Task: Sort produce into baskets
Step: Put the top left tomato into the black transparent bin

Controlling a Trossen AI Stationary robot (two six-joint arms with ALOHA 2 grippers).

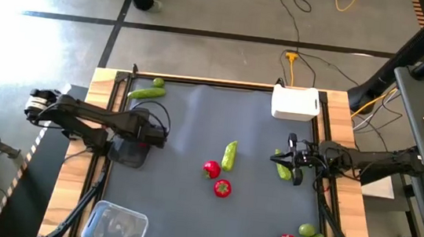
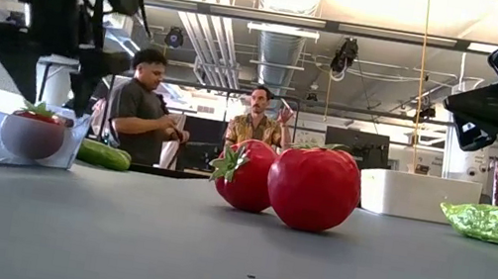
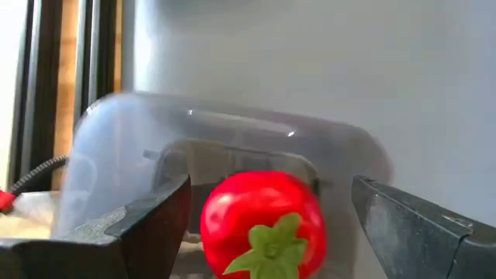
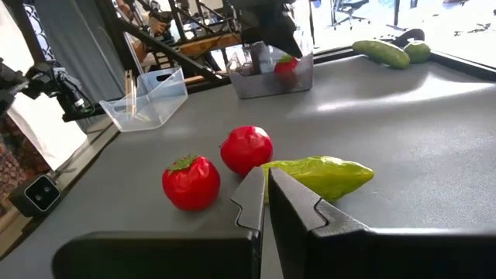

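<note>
Two spread fingers of the left gripper (image 3: pixel 267 209) flank a red tomato (image 3: pixel 262 221) lying released in the dark tray (image 1: pixel 128 154) at the table's left. Right gripper (image 1: pixel 296 168), jaws clenched empty, hangs at right beside a green pod (image 1: pixel 282 168); two tomatoes (image 1: pixel 211 169) lie mid-table.

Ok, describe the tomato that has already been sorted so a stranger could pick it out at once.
Start at the left edge of the grey table, where the left tool hangs open over a small dark tray. The red tomato lies inside that tray. It is the only tomato in a container; the other three lie loose on the mat.
</note>
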